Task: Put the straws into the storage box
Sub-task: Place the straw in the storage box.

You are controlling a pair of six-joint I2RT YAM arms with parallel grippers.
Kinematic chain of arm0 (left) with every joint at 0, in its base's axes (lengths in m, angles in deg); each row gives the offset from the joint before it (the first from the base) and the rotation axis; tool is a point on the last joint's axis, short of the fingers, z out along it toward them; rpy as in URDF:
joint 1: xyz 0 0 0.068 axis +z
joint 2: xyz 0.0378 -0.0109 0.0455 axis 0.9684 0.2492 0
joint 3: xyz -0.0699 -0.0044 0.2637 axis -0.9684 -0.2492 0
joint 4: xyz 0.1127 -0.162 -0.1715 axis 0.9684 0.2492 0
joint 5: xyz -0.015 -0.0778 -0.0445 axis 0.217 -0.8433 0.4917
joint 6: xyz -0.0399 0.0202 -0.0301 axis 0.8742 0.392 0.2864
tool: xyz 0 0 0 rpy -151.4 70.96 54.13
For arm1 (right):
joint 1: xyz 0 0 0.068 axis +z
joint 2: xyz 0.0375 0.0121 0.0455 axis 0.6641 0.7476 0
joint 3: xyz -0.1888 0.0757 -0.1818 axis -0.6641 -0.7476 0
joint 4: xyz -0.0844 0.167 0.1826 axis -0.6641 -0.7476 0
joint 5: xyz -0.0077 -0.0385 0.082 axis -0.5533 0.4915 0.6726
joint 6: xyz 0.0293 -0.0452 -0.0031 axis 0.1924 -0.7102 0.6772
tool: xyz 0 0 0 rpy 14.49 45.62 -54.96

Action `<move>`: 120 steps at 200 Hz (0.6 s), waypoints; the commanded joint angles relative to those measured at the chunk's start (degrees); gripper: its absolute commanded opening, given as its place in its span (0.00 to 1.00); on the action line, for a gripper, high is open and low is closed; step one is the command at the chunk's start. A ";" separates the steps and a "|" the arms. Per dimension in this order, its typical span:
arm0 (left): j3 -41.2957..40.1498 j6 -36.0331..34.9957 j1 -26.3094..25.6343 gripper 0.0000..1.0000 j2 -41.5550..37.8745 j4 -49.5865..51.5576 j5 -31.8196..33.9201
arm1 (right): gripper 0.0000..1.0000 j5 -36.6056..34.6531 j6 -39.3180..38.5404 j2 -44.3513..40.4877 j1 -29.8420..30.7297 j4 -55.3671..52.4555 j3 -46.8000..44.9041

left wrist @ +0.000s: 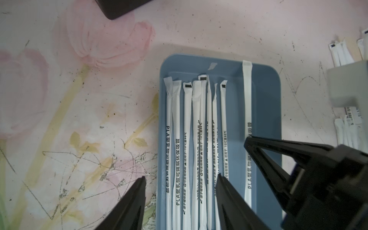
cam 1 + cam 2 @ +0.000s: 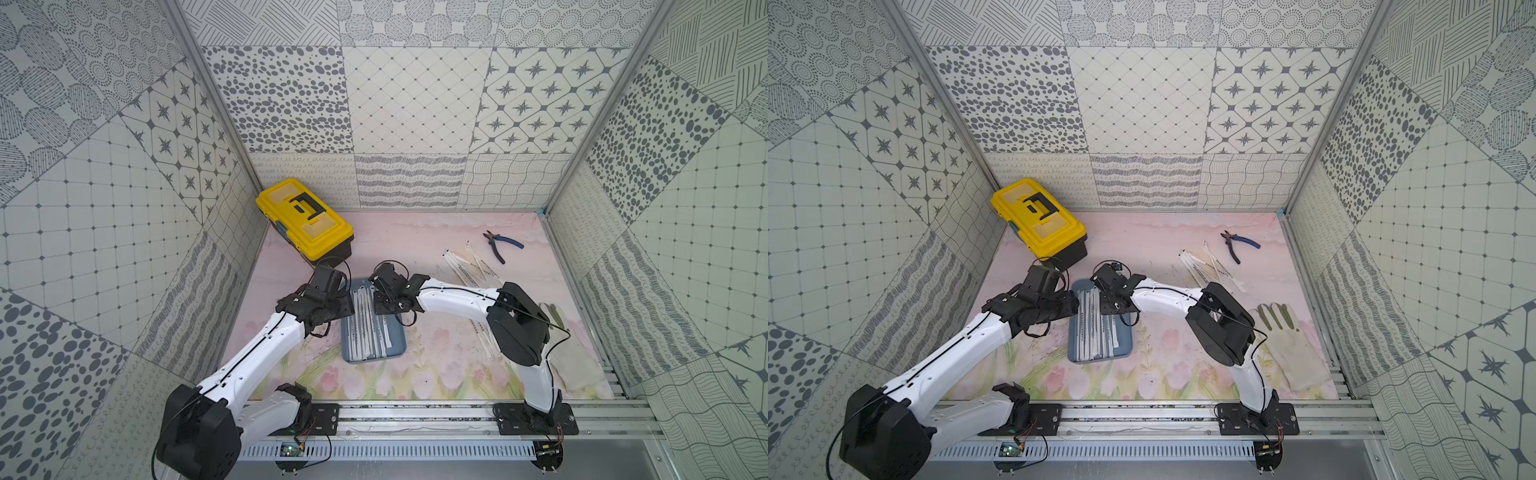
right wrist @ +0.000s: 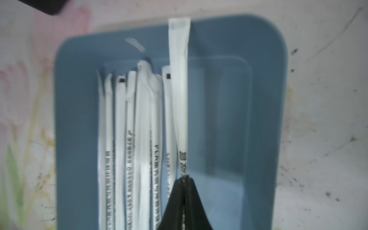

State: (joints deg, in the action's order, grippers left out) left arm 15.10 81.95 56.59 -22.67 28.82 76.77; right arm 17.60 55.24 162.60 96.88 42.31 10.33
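1. tray (image 2: pixel 398 348): mid-mat (image 2: pixel 436 374), long axis 12–6 o'clock, btwn my two arms; seen in both top views.
2. R claw (image 3: pixel 184 176): fingers pressed together, pinching one straw (image 3: pixel 179 83) at its printed part. The straw runs from the pinch toward 12 o'clock over the tray floor, and its free end reaches the 12 o'clock rim. Touching the rim or just over it: can't tell.
3. L claw (image 1: pixel 181 176): spread, gripping nothing. One finger (image 1: pixel 135 201) is over the mat at 9 o'clock of the tray wall, the other (image 1: pixel 227 197) over the stored straws. Contact w/ them: can't tell.
4. stored straws (image 1: pixel 187 129): a row side by side, lengthwise, in the tray's 9 o'clock half. Their ends stop short of the 12 o'clock wall. The pinched straw sits just at 3 o'clock of the row.
5. paper scrap (image 1: pixel 212 66): small, on the tray's inner slope at 12 o'clock.
6. loose straws (image 2: pixel 465 266): heap on the mat at 2 o'clock of the tray, well apart from it. A few more straws (image 2: pixel 485 343) lie at 3 o'clock, partly hidden by my R arm.
7. toolbox (image 2: pixel 303 218): yellow lid, black base, at 11 o'clock of the tray, near but apart.
8. pliers (image 2: pixel 495 242): blue handles, at 2 o'clock, beyond the loose straws, toward the far R corner.
9. glove (image 2: pixel 1287 345): pale, flat on the mat at 3–4 o'clock, by the R wall.
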 commanded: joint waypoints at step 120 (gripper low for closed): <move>-0.49 2.14 0.44 0.59 0.52 -1.14 -5.27 | 0.08 3.60 4.49 6.43 0.21 1.48 4.86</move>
State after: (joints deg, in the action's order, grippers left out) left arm 14.47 84.02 56.65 -22.43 28.38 73.06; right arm 20.33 58.87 166.77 96.57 42.40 13.64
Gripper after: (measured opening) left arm 0.595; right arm 0.076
